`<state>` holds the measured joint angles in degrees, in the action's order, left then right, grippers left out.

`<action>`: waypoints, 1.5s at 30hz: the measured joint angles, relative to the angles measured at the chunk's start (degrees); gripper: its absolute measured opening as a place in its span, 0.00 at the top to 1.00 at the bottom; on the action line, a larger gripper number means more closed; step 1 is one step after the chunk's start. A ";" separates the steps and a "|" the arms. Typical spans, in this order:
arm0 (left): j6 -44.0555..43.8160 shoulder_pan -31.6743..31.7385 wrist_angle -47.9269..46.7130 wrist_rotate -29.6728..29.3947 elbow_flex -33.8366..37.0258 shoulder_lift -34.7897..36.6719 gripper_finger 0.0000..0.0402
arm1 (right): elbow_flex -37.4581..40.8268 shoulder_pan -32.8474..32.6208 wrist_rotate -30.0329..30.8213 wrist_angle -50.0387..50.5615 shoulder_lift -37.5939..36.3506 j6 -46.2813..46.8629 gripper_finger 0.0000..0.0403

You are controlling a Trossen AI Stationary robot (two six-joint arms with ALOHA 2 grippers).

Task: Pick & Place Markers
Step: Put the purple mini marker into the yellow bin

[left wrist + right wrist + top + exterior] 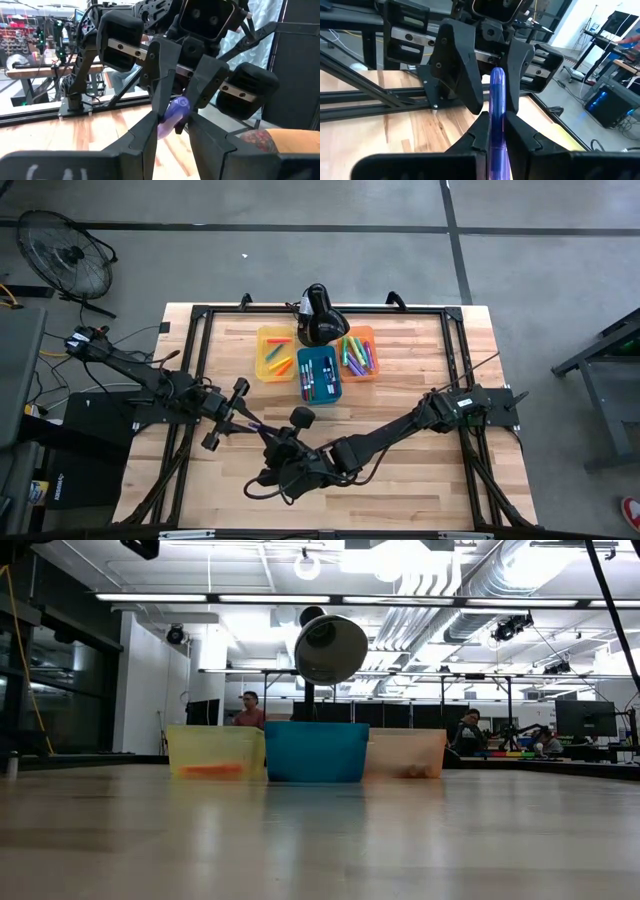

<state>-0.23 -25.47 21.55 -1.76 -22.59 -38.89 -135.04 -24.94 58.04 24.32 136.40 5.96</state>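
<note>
Right gripper [496, 131] clamps a purple marker [497, 105] high above the table; left gripper [172, 125] sits around its other end. A slack handover could drop it — bins [318, 374] lie toward the back edge.

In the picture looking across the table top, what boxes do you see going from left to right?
yellow bin → blue bin → orange bin. The yellow one has something orange showing through its wall; the blue one stands in the middle, a bit in front of the other two.
</note>
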 joint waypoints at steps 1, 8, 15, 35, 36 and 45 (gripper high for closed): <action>0.00 -0.02 0.15 -0.04 0.00 0.00 0.74 | 0.00 0.06 -0.24 -0.17 0.00 0.01 0.93; 0.44 -0.04 3.21 -0.28 -0.11 0.02 0.74 | 0.05 0.85 -1.42 -1.06 0.15 -0.32 0.93; 0.59 -0.04 2.81 -0.29 -0.11 0.02 0.74 | 0.11 1.52 -2.98 -2.36 0.17 -1.43 0.93; 1.84 -0.07 2.98 -0.26 -0.24 0.10 0.75 | 0.15 1.52 -1.54 -9.87 0.24 -7.52 0.93; 1.97 -0.07 2.98 -0.26 -0.24 0.09 0.76 | 0.17 1.52 -1.52 -10.13 0.24 -7.52 0.93; 4.61 -0.07 3.19 -0.29 -0.28 0.17 0.93 | 0.22 1.43 -1.73 -14.10 0.28 -10.07 0.94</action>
<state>4.38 -25.54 24.74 -2.04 -22.87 -38.73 -134.82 -23.51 56.31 10.22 136.68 -4.12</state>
